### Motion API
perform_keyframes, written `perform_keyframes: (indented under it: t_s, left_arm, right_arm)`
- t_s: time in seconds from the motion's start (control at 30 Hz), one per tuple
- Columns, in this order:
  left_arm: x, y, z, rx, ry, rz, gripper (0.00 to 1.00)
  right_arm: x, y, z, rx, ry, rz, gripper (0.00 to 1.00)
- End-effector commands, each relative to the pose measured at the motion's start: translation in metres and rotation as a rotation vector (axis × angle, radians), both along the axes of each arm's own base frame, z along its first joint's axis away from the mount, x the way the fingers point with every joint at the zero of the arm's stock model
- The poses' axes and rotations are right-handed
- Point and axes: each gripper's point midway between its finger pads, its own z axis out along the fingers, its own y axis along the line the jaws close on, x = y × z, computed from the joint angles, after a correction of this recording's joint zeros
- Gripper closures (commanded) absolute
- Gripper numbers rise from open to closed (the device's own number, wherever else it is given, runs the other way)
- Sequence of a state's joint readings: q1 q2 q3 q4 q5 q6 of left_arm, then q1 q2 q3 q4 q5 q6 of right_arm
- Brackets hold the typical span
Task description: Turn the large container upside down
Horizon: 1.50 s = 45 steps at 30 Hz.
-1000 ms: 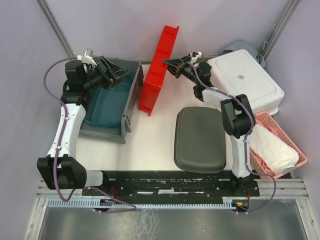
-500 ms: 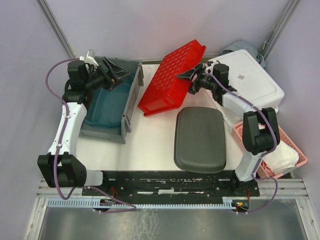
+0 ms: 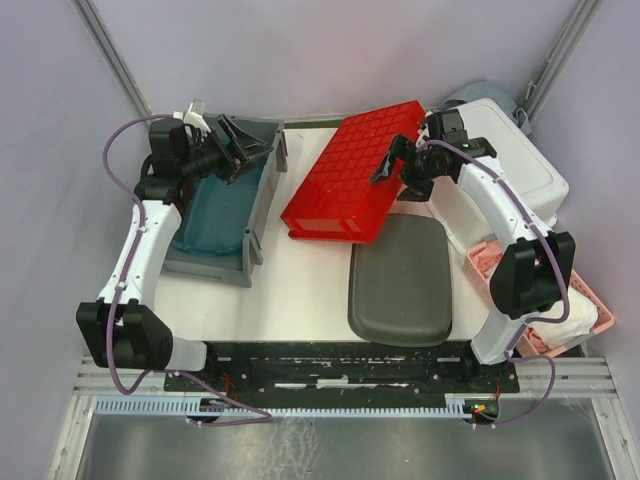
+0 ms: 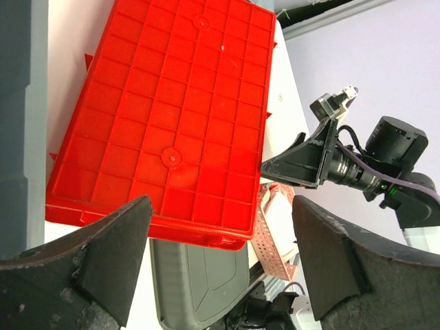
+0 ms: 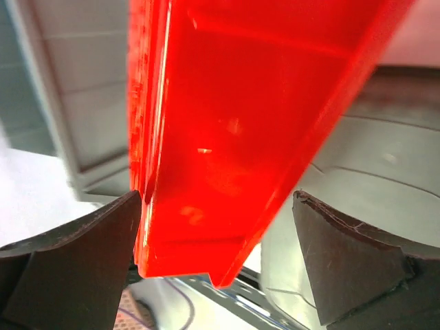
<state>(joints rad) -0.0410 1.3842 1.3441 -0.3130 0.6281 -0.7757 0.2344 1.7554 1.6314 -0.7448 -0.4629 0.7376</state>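
Observation:
The large container [image 3: 345, 185] is a red bin lying bottom up, its gridded underside facing the top camera, its near right corner resting on a dark grey lid [image 3: 400, 280]. My right gripper [image 3: 393, 160] is open at the bin's right edge. In the right wrist view the red wall [image 5: 234, 137] stands between the wide-spread fingers [image 5: 75, 254], touching neither. My left gripper [image 3: 252, 152] is open over the far right corner of a grey bin, with nothing between its fingers. The left wrist view looks across at the red underside [image 4: 172, 117] and the right gripper [image 4: 302, 161].
The grey bin with a teal inside [image 3: 215, 215] sits at the left. A white tub [image 3: 495, 160] lies bottom up at the back right. A pink basket [image 3: 575, 275] holding white cloth stands at the right edge, near the lid.
The red bin tipped from standing on its edge to lying bottom up. My right gripper opened, let go of it and swung right. The left arm barely moved.

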Motion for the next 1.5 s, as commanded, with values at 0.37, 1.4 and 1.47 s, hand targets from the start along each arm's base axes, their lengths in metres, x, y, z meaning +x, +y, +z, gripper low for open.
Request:
perform_keyframes:
  t_s: [0.37, 1.4, 1.47]
  left_arm:
    - [0.005, -0.030, 0.010, 0.094, -0.072, -0.067, 0.10]
    - [-0.140, -0.174, -0.118, 0.627, -0.100, -0.599, 0.11]
    - [-0.144, -0.183, -0.132, 0.620, -0.099, -0.639, 0.10]
  right_arm:
    - [-0.020, -0.057, 0.012, -0.361, -0.077, 0.049, 0.00]
    - [-0.129, -0.141, -0.063, -0.828, 0.225, 0.078, 0.28]
    - [-0.140, -0.138, -0.072, -0.770, 0.255, 0.096, 0.10]
